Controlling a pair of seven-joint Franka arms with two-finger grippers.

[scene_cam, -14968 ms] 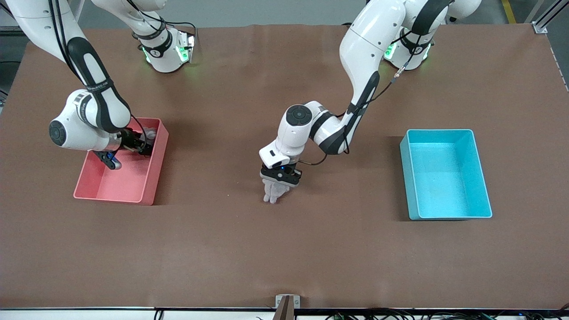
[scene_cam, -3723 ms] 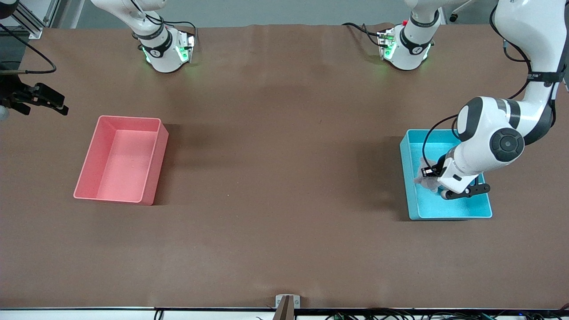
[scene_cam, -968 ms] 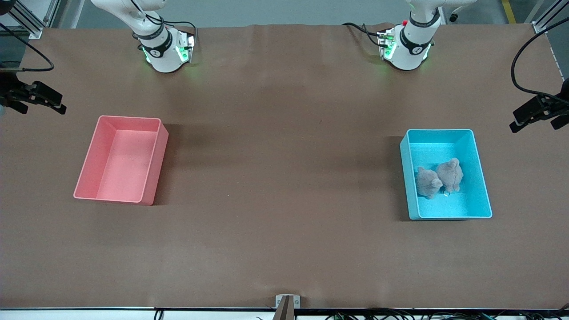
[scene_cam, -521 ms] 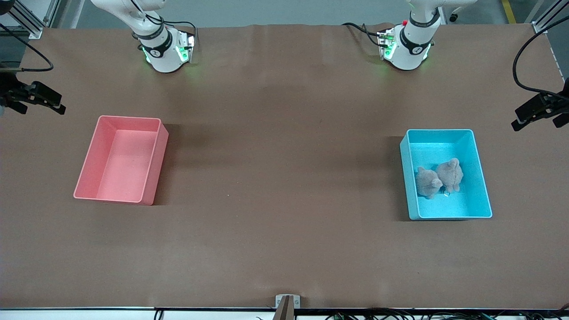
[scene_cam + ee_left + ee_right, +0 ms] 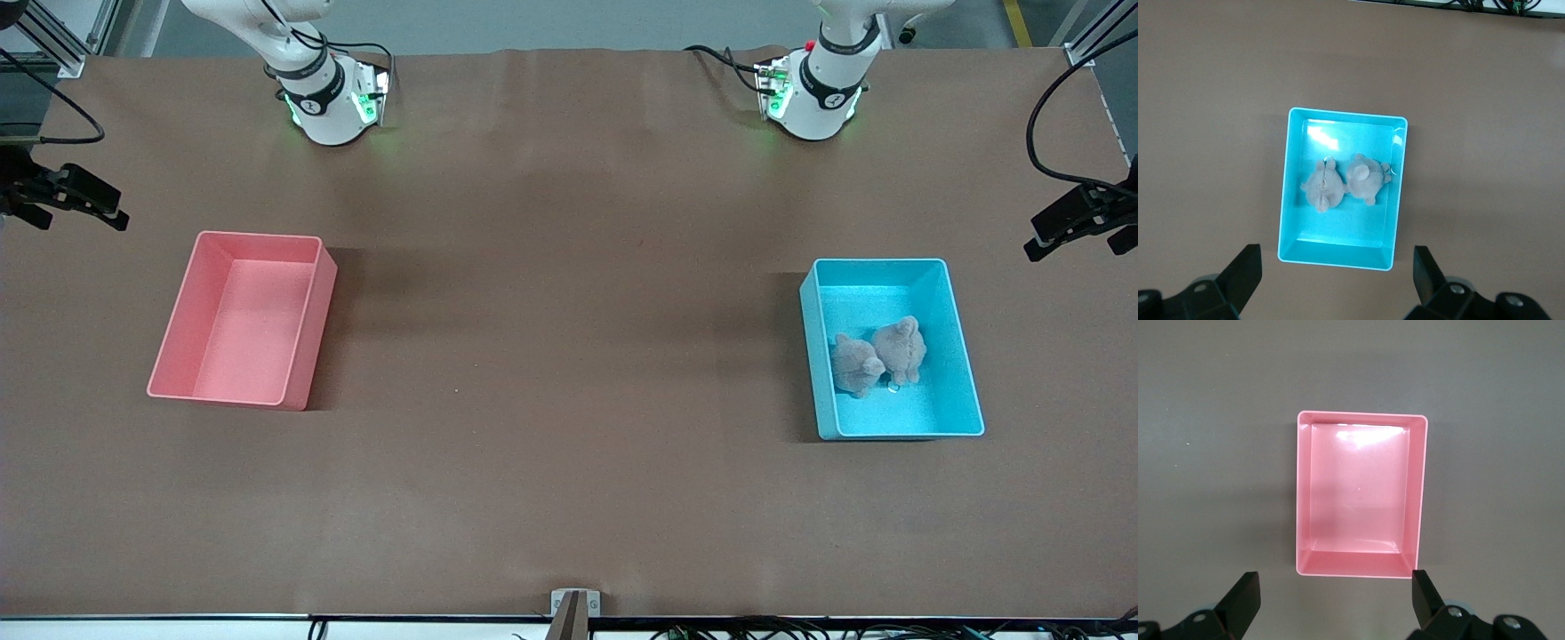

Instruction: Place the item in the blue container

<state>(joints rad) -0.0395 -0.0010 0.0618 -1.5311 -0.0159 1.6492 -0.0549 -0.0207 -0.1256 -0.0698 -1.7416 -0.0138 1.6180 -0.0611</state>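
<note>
The blue container (image 5: 889,264) stands toward the left arm's end of the table. Two grey-brown plush toys (image 5: 857,364) (image 5: 900,348) lie side by side in it, touching; the left wrist view shows the toys (image 5: 1323,188) (image 5: 1365,179) in the container (image 5: 1338,235) from above. My left gripper (image 5: 1076,247) hangs open and empty, high over the table's edge at the left arm's end, its own view (image 5: 1335,267) looking down on the container. My right gripper (image 5: 84,222) waits open and empty, high over the right arm's end.
An empty pink bin (image 5: 307,311) of the same shape stands toward the right arm's end, seen from above in the right wrist view (image 5: 1361,417). A small loop is attached to each of the toys in the blue container.
Earlier the left arm carried a plush toy from mid-table into the blue container, let it go and withdrew upward. Over the last second both grippers barely drifted.
</note>
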